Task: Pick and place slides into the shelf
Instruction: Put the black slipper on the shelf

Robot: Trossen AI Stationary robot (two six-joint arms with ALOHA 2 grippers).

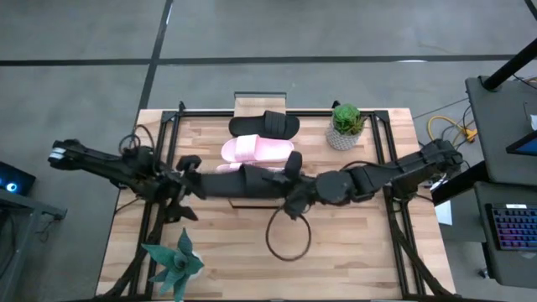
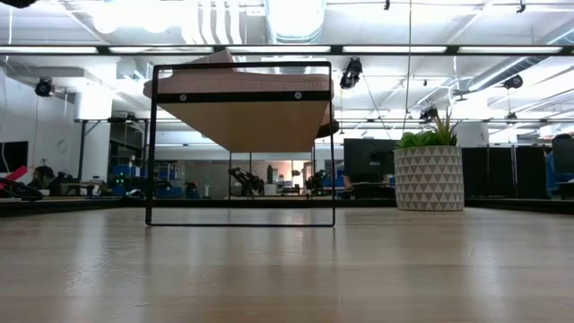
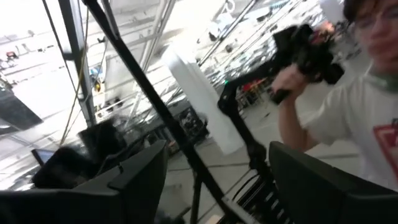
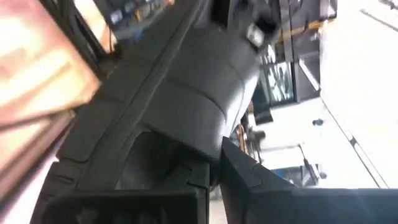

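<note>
While the low view shows the shelf [image 2: 240, 99] and a potted plant, right gripper [image 4: 214, 171] pinching a black slide [image 4: 186, 93], left gripper [image 3: 214, 180] spread.

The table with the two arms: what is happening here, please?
The right gripper is shut on a black slide above the middle of the table. The left gripper is open at the slide's other end. A pink slide and a second black slide lie on the shelf.

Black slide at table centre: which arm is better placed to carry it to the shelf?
Probably right. The right gripper is shut on the black slide; the left gripper stands open at its other end. The shelf lies just beyond.
</note>
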